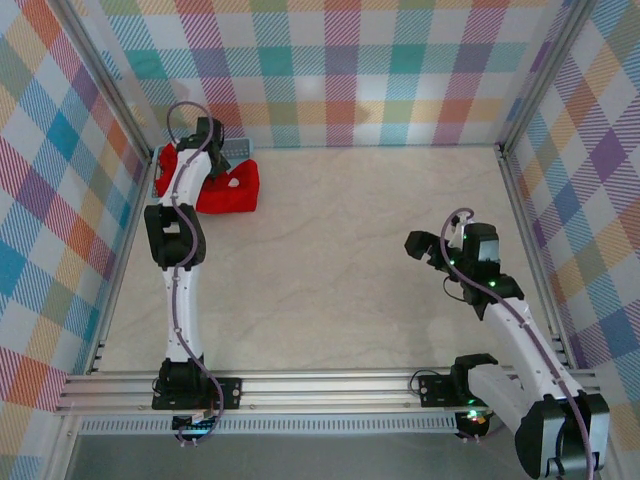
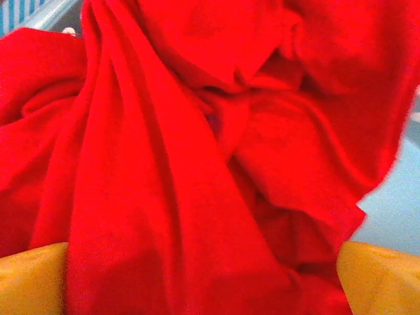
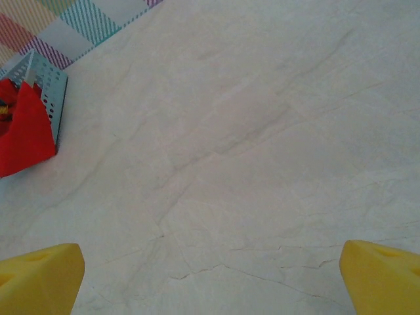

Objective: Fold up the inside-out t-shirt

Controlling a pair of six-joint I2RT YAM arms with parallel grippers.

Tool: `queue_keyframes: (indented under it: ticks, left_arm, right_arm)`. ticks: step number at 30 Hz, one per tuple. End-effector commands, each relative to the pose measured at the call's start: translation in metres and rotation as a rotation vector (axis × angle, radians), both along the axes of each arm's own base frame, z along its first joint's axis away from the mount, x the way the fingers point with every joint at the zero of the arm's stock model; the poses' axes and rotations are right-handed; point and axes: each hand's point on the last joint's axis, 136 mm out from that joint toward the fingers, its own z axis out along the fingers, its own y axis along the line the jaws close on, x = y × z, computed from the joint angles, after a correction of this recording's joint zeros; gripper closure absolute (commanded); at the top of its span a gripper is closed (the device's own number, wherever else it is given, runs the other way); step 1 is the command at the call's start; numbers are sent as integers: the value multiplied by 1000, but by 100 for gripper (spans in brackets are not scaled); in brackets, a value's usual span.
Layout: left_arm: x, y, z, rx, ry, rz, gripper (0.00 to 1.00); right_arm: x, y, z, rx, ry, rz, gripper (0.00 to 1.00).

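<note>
While the left gripper hangs over the bunched red t-shirt at the blue basket in the far-left corner, the right gripper hovers spread above bare table (top) | left wrist: fingers wide apart, shirt folds between them | right wrist: fingers wide, holding nothing; shirt draped over basket, far left

Tally from above: one desk. Arms: two, the left arm and the right arm. One gripper per arm, so two: left gripper and right gripper. Garments: one, a red t-shirt. Baskets: one, a pale blue perforated basket. Yellow fingertips: two in each wrist view, four in all. Checked walls: three, at left, far side and right.
</note>
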Motion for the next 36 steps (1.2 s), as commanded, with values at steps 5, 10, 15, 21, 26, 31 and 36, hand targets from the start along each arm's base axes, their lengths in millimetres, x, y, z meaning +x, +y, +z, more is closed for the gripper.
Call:
queue_keyframes:
  ticks: [5, 10, 15, 21, 26, 31, 36]
  left_arm:
    - [2, 33, -30, -46, 30, 72, 14]
    - [0, 58, -37, -56, 26, 114, 35]
    - [1, 67, -22, -69, -3, 120, 59]
    - [-4, 64, 27, -85, -68, 130, 83]
    - [-7, 55, 67, -137, -156, 135, 97]
    - [-11, 52, 114, -142, -241, 108, 100]
    - [-19, 49, 169, -130, -338, 71, 100]
  right_arm:
    - [-1, 3, -6, -10, 30, 5, 0]
    - [0, 4, -2, -20, 36, 5, 0]
    - [0, 6, 4, -21, 34, 8, 0]
    - [-1, 11, 10, -22, 34, 9, 0]
    - [-3, 17, 15, -9, 29, 15, 0]
    - [-10, 16, 24, -17, 13, 13, 0]
    - [-16, 13, 32, -14, -7, 4, 0]
